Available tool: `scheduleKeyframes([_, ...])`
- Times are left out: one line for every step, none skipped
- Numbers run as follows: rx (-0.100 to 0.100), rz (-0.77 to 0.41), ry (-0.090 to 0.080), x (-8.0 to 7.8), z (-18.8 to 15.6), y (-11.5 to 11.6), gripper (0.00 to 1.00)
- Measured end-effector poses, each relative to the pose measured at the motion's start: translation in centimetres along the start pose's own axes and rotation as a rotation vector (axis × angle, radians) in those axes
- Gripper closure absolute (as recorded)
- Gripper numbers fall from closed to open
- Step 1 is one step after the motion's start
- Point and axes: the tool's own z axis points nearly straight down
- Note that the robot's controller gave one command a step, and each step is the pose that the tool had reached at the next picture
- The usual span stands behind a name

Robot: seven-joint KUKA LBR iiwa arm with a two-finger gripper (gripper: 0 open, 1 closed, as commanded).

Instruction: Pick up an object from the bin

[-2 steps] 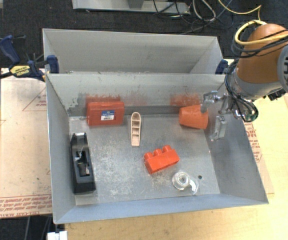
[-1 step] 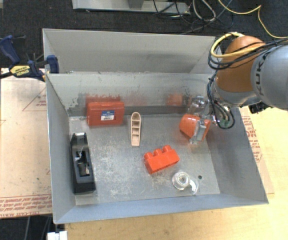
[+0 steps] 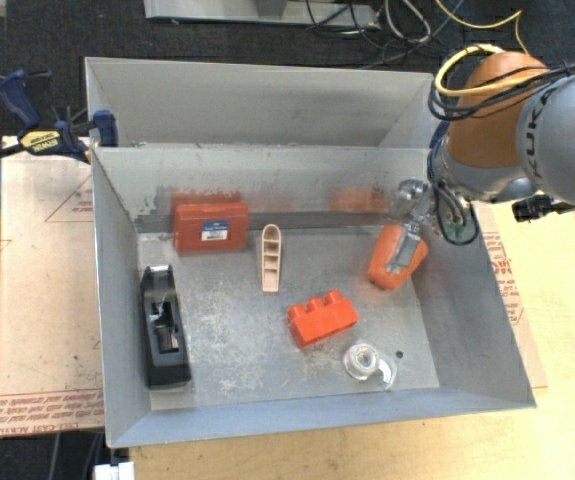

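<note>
Claw (image 3: 405,250) at right of bin (image 3: 467,318), closed round orange rounded piece (image 3: 382,268). Piece tilted, probably from grip near its upper end.

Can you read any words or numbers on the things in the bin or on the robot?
"KU": dark letters on the grey robot arm; whatever follows them cannot be made out.
Blue and white label on the red box: print too small and blurred to read.
Black tape dispenser, orange toy brick, cream slotted piece: no writing that I can make out.
</note>
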Motion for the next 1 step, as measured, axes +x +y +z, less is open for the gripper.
scheduleKeyframes([-0.003, 0.08, 0.002, 0.83, 2.33, -0.04, 0.0])
